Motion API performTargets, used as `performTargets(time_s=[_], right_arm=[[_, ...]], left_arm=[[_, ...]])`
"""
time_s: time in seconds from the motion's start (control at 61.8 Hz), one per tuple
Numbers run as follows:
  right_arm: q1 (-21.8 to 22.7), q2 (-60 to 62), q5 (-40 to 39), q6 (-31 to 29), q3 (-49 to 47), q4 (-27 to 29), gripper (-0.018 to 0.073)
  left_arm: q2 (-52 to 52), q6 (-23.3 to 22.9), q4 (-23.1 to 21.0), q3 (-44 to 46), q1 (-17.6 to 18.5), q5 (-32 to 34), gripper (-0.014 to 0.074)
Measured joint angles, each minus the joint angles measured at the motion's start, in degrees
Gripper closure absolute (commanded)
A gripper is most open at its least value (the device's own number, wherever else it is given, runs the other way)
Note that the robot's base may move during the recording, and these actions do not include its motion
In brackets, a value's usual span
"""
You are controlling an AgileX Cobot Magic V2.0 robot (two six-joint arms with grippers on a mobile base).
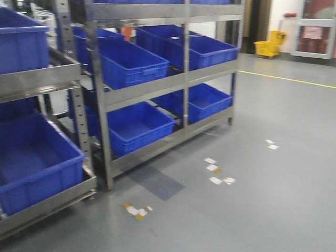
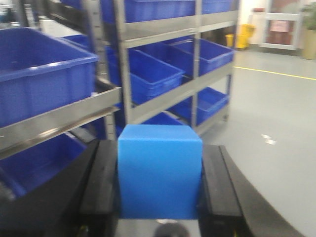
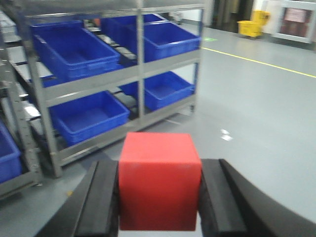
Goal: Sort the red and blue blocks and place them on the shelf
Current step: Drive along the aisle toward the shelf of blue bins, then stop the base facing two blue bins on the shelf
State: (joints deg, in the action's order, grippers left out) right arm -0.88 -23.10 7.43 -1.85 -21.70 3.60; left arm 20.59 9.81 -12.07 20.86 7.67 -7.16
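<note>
Grey, smooth floor fills the lower right of the front view, marked with scraps of pale tape near the centre and a thin yellow line running across the upper right. A yellow mop bucket stands far back at the top right. The shelf, a metal rack with steel rails, takes up the left and centre of that view, and large blue bins sit on each of its levels.

In the left wrist view, the left tool is closed narrow on the blue block, which sits at the bottom centre of the frame, upright, with black pads pressed against both of its sides. The rack stands beyond it, well apart.

In the right wrist view, the right tool grips the red block the same way, at the bottom centre, with its pads touching the cube's left and right faces. Neither block rests on the shelf; both are held clear of it.
</note>
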Motion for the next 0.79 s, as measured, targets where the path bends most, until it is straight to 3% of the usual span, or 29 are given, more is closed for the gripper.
performTargets(time_s=[0.793], right_arm=[[0.0,0.0,0.0,0.0,0.0,0.0,0.0511]], left_arm=[[0.0,0.0,0.0,0.0,0.0,0.0,0.0471]])
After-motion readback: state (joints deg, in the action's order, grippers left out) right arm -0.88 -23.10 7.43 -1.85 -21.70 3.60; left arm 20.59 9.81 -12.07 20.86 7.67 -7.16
